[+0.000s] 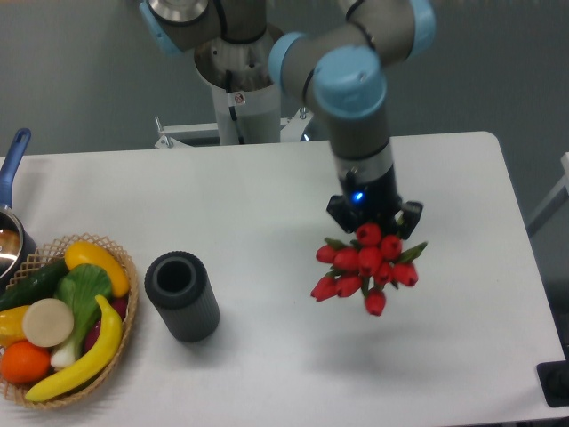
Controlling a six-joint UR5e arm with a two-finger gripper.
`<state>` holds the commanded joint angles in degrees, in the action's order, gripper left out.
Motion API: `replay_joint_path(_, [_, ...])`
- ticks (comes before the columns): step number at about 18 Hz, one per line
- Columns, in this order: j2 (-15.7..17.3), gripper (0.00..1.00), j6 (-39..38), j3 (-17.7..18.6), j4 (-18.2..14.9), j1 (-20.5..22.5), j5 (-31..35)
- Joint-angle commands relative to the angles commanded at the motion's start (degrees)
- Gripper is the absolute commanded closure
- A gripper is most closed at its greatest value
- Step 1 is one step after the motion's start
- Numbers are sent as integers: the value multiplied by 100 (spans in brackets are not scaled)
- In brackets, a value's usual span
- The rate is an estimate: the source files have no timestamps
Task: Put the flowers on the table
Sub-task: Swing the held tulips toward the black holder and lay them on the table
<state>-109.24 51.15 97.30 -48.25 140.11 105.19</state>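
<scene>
I should lower steadily onto the open stretch of the table (267,196) under my gripper (373,216), which is clenched on the flowers (364,265), and release only once they rest flat. They hang just below my fingers, above the surface. I count one table, one dark cylinder (182,296) off toward the basket (71,325), one basket, roughly nine tulips.

A dark ribbed cylinder (182,296) stands upright at front left, its open top showing. Just left of it sits a wicker basket (124,334) holding a banana (89,351), an orange (23,362), a cucumber (31,283) and other produce. A blue-handled pot (11,227) is cut off by the left edge.
</scene>
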Motion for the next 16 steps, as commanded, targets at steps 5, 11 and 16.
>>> replay_joint_path(5, [-414, 59, -18, -35, 17, -256, 301])
replay_joint_path(11, [-888, 58, -53, -176, 53, -466, 266])
replay_joint_path(16, [-1152, 55, -62, -281, 61, -546, 230])
